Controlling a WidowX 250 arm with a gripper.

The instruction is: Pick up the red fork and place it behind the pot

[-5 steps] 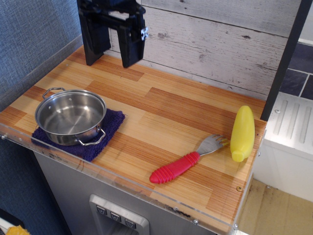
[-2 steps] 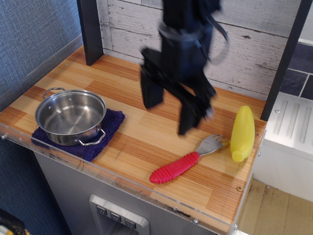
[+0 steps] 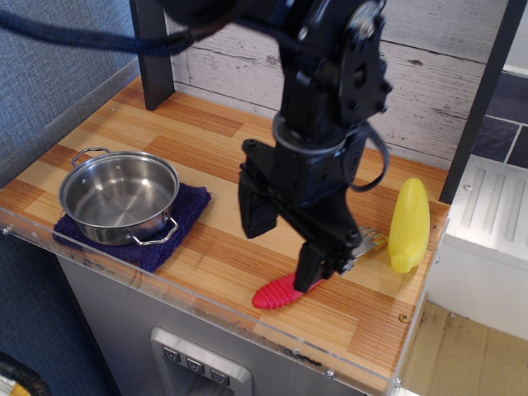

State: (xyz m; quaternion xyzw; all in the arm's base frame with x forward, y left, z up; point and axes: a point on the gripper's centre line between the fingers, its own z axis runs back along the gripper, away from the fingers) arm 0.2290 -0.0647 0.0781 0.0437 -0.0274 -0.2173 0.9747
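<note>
Red fork [image 3: 279, 293] lies flat on the table [image 3: 247, 177], near its front edge, long axis running lower-left to upper-right, head toward the yellow bottle [image 3: 409, 224]. Gripper [image 3: 285, 239] sits right over the handle, fingers spread open, empty. Pot [image 3: 120, 196] well apart, left.

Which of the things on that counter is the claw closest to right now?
The red fork. The open gripper hangs right over its handle, while the yellow bottle lies off to one side and the pot farther away.
</note>
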